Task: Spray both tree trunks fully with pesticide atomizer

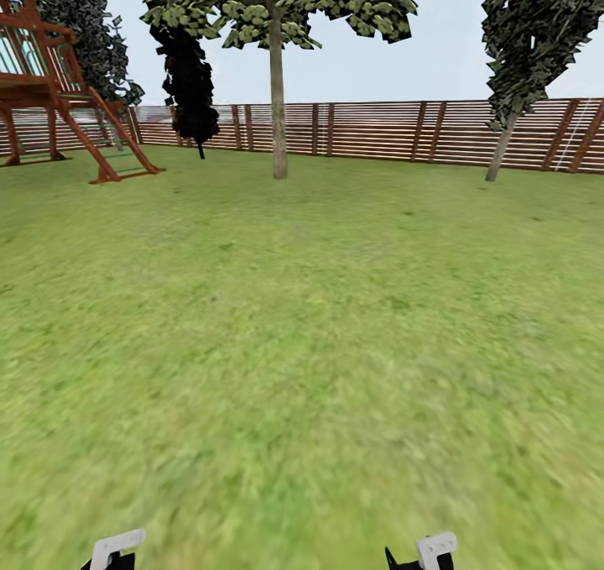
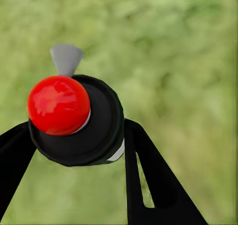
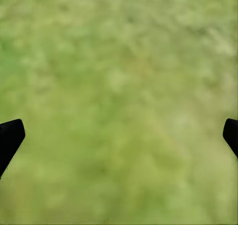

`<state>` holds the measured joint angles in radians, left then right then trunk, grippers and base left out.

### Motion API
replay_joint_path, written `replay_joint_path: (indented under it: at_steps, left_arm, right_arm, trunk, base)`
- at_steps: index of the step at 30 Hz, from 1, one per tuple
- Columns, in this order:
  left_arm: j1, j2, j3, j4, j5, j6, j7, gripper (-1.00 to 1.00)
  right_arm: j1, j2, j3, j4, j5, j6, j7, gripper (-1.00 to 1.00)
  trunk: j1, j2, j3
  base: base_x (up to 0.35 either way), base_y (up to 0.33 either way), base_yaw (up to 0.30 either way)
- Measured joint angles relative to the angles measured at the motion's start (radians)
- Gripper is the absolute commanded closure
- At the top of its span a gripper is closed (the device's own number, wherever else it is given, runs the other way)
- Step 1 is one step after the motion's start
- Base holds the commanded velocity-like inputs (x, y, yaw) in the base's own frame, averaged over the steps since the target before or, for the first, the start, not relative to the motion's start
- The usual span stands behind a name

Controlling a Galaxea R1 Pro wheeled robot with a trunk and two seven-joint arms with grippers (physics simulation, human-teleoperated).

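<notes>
**A:** Looking at the lawn [image 1: 302, 343] from the head cam, it's pretty much all blurry green grass running back to the slat fence [image 1: 377, 129]. Two pale-trunked trees stand in front of that fence: one trunk [image 1: 278, 100] about the middle of it, straight up, and a second trunk [image 1: 502, 146] further along toward the right end, leaning a bit. A black conifer [image 1: 189, 83] sits left of the middle tree, and a red-brown wooden play frame [image 1: 59, 91] stands at the fence's left end.

**B:** Where's the atomizer?

**A:** In the left gripper [image 2: 79, 150]. On the left wrist cam the atomizer [image 2: 79, 118] is a round black body with a shiny red knob on top and a grey nozzle poking out past it, grass behind. The black fingers [image 2: 148, 180] sit tight against both sides of it, so that hand is clamped on it, up off the ground.

**B:** And the right one?

**A:** The right gripper [image 3: 119, 135] has nothing in it. Its two black fingertips [image 3: 10, 138] are way out at opposite edges of the wrist cam with grass between them, so it's spread wide. On the head cam I just get white bits of both arms at the near edge, far from the fence. Can't spot any specks on either trunk from this far.
</notes>
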<state>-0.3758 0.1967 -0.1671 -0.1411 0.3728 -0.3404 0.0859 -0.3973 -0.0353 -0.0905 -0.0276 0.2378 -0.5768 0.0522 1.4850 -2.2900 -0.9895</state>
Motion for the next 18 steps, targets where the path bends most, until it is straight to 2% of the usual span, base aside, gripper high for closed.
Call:
replay_joint_path:
  at_steps: [18]
  left_arm:
    - [0.0,0.001,0.001,0.0,-0.001,-0.003,-0.001,1.0]
  right_arm:
    - [0.0,0.0,0.0,0.0,0.0,0.0,0.0,-1.0]
  trunk:
    - [0.0,0.0,0.0]
  base:
    - [0.339,0.0,0.0]
